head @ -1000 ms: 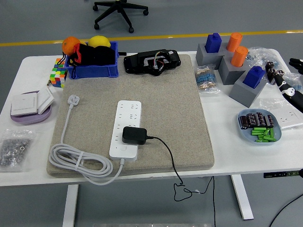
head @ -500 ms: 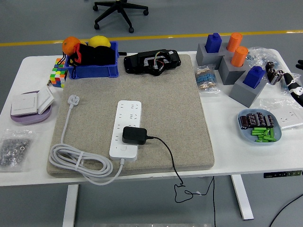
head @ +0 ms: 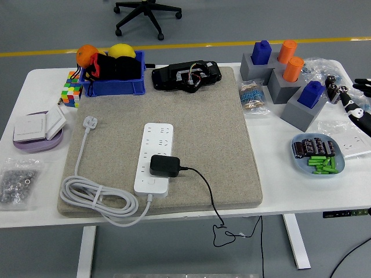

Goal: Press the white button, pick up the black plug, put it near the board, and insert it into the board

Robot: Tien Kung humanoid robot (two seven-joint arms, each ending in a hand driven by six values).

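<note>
plug: black plug (head: 164,165) sitting on the white board (head: 154,157), over its lower sockets, looks seated; cord trailing off right of the board and down over the counter (head: 301,191) edge

board: on the beige mat (head: 203,133), near its middle-left; white cable (head: 95,197) coiled just left of and below the board

button: probably the small white spot at the board's near end, just below the plug; too small to call pressed or not

stage: plug already lying where the job wants it, so fits a finished run; equally fits a plug parked in the socket with everything to come. Can't settle from this.

doing it well: if pressing, one fingertip straight down on the board's near end, clear of the plug body; if seating, push square down, no rocking, cord kept off the sockets

right hand (head: 356,104): way off right of the board, at the counter's far right edge, beside the grey blocks (head: 290,87)

fingers: mostly cut off by the frame, can't tell how far open; nothing visibly held, nowhere near plug or board

left hand: not visible
</note>
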